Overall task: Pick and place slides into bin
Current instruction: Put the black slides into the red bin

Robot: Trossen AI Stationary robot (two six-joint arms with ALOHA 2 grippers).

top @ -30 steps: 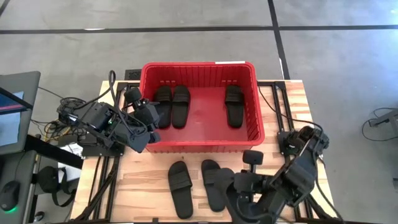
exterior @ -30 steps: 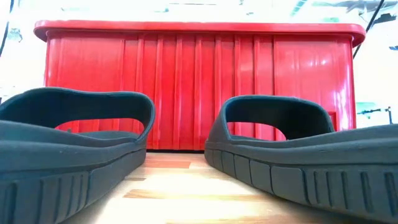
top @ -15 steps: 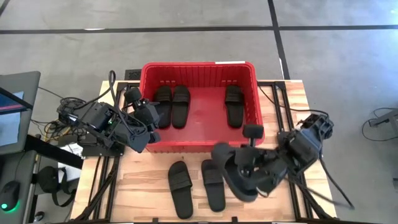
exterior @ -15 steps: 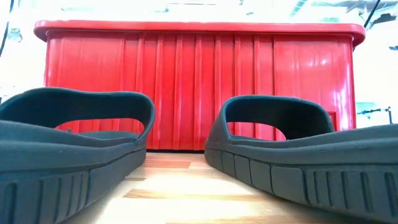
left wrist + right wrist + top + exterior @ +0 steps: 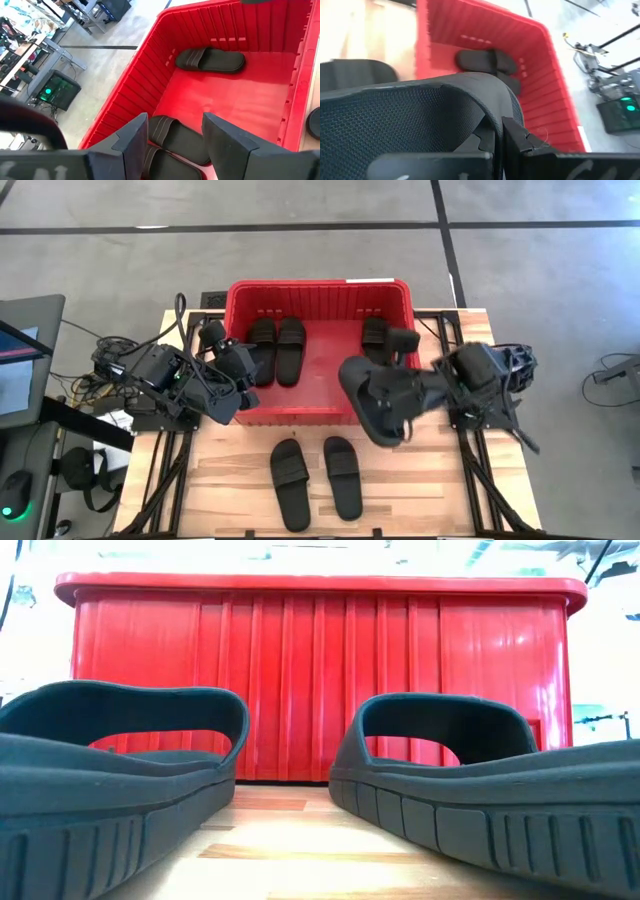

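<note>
Overhead, the bin (image 5: pixel 322 292) is sitting at the far middle of the wooden table (image 5: pixel 230 465), with three slides lying on its floor: a pair of slides (image 5: pixel 276 348) side by side toward its left wall and a single slide (image 5: pixel 375 332) toward its right wall, partly covered by the right arm. The right gripper (image 5: pixel 392 395) is reaching over the bin's near right corner and is clamping a fourth slide, the carried slide (image 5: pixel 368 398), which is hanging above the bin's front rim; the right wrist view is showing its textured strap (image 5: pixel 420 115) pinched against the dark fingers (image 5: pixel 520 140), with the bin interior beyond. The left gripper (image 5: pixel 238 362) is resting at the bin's left wall with its fingers (image 5: pixel 131 137) partly open and holding nothing; its wrist view is looking past them onto the pair of slides and, farther off, the single slide. Two more slides are lying on the table in front of the bin, the left front slide (image 5: pixel 290 483) and the right front slide (image 5: pixel 342 476), close together and roughly parallel. In the low view these two are filling the foreground, with the bin's ribbed front wall (image 5: pixel 320 680) standing behind them.
</note>
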